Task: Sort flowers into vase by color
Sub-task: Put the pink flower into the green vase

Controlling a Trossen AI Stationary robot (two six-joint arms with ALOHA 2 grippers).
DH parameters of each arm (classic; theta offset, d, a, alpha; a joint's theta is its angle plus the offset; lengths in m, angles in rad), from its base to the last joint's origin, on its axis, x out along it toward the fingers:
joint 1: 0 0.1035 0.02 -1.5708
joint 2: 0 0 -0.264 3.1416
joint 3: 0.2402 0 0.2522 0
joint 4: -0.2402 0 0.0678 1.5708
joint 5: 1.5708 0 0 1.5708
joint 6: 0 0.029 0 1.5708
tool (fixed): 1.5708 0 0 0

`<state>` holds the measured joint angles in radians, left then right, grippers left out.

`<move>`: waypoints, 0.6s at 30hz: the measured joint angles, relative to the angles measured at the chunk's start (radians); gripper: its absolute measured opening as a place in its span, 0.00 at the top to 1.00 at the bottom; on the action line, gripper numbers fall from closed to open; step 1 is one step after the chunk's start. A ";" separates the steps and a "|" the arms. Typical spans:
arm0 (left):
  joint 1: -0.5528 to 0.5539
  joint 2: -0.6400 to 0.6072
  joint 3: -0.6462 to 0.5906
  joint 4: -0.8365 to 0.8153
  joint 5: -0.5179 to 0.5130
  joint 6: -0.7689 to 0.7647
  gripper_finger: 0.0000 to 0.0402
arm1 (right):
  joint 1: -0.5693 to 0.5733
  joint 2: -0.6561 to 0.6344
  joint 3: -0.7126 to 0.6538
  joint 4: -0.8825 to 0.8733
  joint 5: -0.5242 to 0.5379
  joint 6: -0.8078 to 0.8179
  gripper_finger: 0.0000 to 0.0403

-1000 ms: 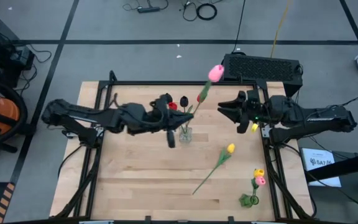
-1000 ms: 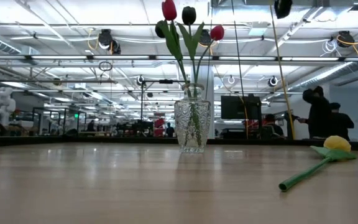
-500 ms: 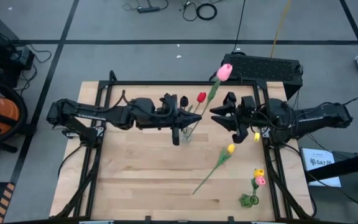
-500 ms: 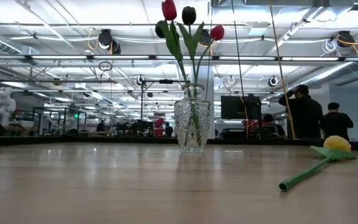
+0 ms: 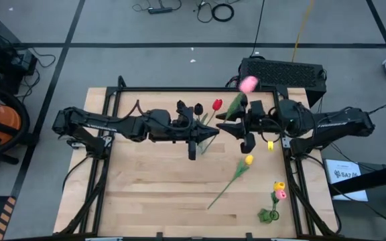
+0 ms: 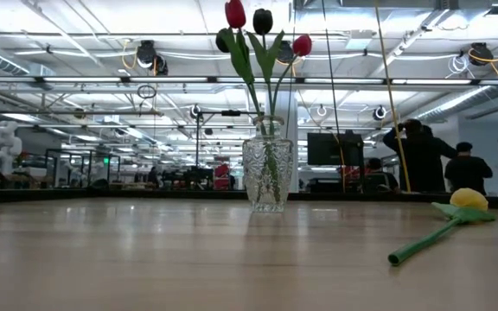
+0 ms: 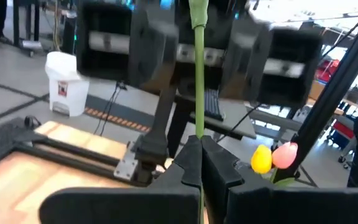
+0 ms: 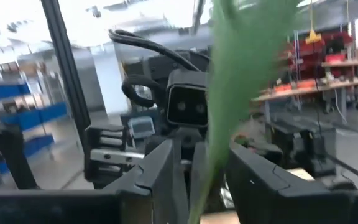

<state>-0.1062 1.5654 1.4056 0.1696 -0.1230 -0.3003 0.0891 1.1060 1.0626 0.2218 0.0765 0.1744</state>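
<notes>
**A:** What is on the table?

**B:** A light wooden table (image 5: 153,181) seen from above, with two dark robot arms reaching toward each other across its far half. Between them, near the middle, stands a clear glass vase (image 6: 267,176). It holds tulips: two red heads (image 6: 235,13) and two black heads (image 6: 263,21) stand above its rim on green stems.

**A:** What are the grippers doing?

**B:** The left gripper (image 5: 203,132) sits just beside the vase. Its fingers (image 7: 188,163) are pressed together on the thin green stem of a pink tulip (image 5: 248,84), pinching it low down. The stem rises at a slant away from the vase, and the pink head hangs above the table's far edge. The right gripper (image 5: 236,125) faces the left one from the other side. Its fingers (image 8: 161,168) are spread apart with the same stem and its leaf passing between them, and I cannot tell whether they touch it.

**A:** Any other flowers?

**B:** A yellow tulip (image 5: 248,159) lies flat on the wood to the right of the vase, well apart from it. Near the table's front right corner lie two more, one yellow (image 5: 279,185) and one pink (image 5: 281,194), close together.

**A:** Anything behind?

**B:** The table-level view shows a workshop with people (image 6: 422,157) standing far off.
</notes>
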 joint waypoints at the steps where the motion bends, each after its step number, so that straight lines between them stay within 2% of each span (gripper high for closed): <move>1: -0.001 0.002 0.000 -0.001 0.000 -0.002 1.00 | 0.000 0.008 0.026 -0.038 0.000 -0.006 0.68; 4: -0.007 0.001 -0.001 -0.002 0.000 -0.002 1.00 | 0.000 0.024 0.085 -0.109 0.000 -0.013 0.75; 9: -0.010 0.000 -0.001 -0.004 0.000 0.018 1.00 | 0.000 0.034 0.107 -0.132 0.000 -0.020 0.97; 13: -0.010 0.000 -0.001 -0.010 0.005 0.010 0.99 | 0.000 0.033 0.108 -0.150 0.000 -0.003 0.99; 18: -0.010 0.000 -0.001 -0.033 0.011 -0.008 0.90 | 0.000 0.033 0.107 -0.177 0.000 0.012 1.00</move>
<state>-0.1162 1.5658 1.4048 0.1369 -0.1116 -0.3084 0.0891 1.1393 1.1700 0.0444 0.0761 0.1864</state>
